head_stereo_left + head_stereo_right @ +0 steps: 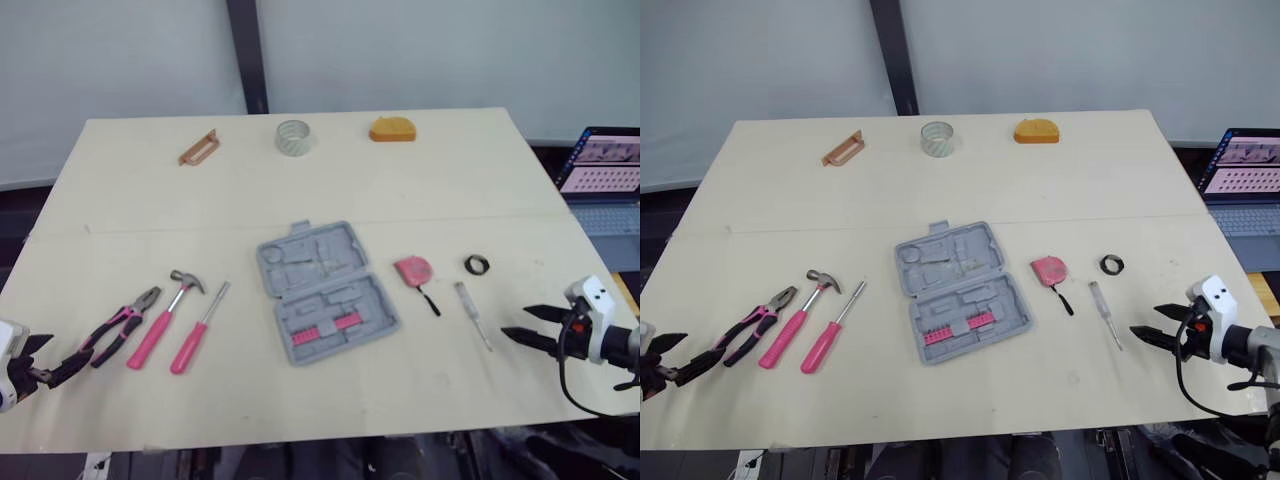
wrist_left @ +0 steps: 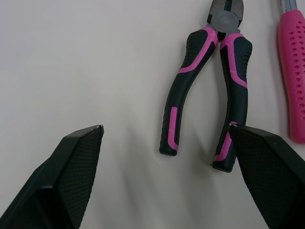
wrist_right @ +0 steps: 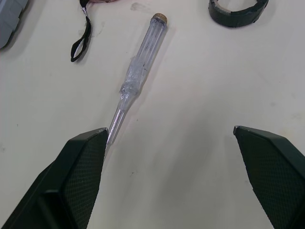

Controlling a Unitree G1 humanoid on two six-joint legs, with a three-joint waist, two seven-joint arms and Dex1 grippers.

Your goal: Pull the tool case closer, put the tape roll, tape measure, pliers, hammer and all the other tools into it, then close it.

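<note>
The grey tool case (image 1: 325, 292) lies open in the middle of the table, with pink bits in its near half. To its right are the pink tape measure (image 1: 413, 270), a small black tape roll (image 1: 477, 264) and a clear screwdriver (image 3: 138, 76). Left of the case lie the pink-handled hammer (image 1: 165, 315), a pink screwdriver (image 1: 198, 330) and the pliers (image 2: 209, 90). My left gripper (image 1: 55, 358) is open just short of the pliers' handles. My right gripper (image 1: 515, 322) is open and empty, near the clear screwdriver's tip.
Along the table's far edge sit a wooden handle piece (image 1: 198, 147), a clear glass cup (image 1: 294, 137) and an orange block (image 1: 392, 130). A laptop (image 1: 605, 165) stands beyond the table's right edge. Both grippers hover by the table's front corners.
</note>
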